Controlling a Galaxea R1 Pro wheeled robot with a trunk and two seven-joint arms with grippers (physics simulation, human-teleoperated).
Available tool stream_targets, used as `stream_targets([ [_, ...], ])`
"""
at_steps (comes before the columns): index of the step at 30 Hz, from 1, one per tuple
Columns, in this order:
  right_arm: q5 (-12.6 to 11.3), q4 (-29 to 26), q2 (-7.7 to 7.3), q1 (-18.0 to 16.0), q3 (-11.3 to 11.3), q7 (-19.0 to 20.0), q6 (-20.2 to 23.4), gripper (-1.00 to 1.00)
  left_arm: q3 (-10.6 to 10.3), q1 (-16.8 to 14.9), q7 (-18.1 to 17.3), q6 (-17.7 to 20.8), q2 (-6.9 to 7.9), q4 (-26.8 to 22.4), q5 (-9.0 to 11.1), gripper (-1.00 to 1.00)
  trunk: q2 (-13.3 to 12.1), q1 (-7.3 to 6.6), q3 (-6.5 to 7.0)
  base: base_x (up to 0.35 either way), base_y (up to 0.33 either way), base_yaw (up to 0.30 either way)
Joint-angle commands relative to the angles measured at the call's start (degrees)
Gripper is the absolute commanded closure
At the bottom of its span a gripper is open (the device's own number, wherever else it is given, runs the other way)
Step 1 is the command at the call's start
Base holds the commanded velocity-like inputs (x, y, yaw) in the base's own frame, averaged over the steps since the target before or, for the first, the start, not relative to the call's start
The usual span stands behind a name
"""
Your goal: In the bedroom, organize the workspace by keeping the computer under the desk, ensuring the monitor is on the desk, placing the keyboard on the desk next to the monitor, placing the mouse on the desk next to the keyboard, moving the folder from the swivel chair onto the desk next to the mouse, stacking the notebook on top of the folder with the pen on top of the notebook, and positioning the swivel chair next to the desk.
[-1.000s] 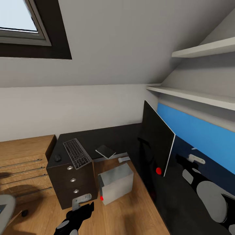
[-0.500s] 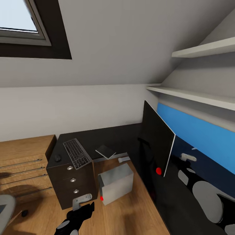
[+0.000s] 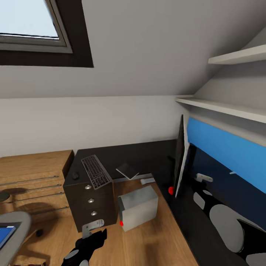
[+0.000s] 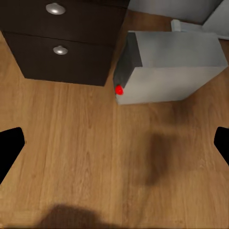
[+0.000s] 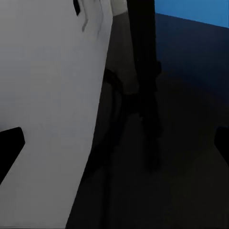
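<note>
From the head view, the keyboard [image 3: 96, 171] and mouse [image 3: 75, 175] lie on the dark drawer unit [image 3: 90, 203], the grey computer [image 3: 138, 208] sits on the floor beside it, and the monitor [image 3: 180, 160] stands edge-on on the desk [image 3: 207, 236]. The left wrist view shows the left gripper [image 4: 114, 143] spread open above the wood floor [image 4: 81, 157] near the computer. In the right wrist view, the right gripper [image 5: 114, 143] is open too, close behind the monitor's stand [image 5: 145, 71]
</note>
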State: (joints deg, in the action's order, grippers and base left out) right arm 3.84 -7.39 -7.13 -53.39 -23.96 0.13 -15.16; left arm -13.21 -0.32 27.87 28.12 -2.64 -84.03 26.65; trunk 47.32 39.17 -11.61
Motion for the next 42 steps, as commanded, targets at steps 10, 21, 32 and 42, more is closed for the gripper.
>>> stream_targets([
  [10,0.5,0.1,0.60,-0.1,-0.2,0.0,-0.2,-1.00,-0.1,0.0,0.5,0.1,0.00,-0.1,0.5,-1.00,0.1,0.01,-0.07,0.000,0.000,0.277],
  [21,0.5,-0.1,0.50,-0.1,-0.2,0.0,-0.2,-1.00,-0.1,0.0,0.5,0.1,0.00,-0.1,0.5,-1.00,0.1,0.01,-0.07,0.000,0.000,0.253],
  [32,0.5,-0.3,0.09,-0.1,-0.2,-0.2,-0.2,-1.00,-2.0,0.0,0.4,0.1,0.00,-0.7,0.6,-1.00,0.1,0.01,0.00,0.000,0.000,-0.127],
  [42,0.5,-0.4,-4.26,-0.1,-0.1,-0.5,-0.2,-1.00,-2.4,0.0,0.5,0.1,-0.03,-4.0,0.8,-1.00,0.9,0.45,-0.36,0.000,0.000,-0.220],
])
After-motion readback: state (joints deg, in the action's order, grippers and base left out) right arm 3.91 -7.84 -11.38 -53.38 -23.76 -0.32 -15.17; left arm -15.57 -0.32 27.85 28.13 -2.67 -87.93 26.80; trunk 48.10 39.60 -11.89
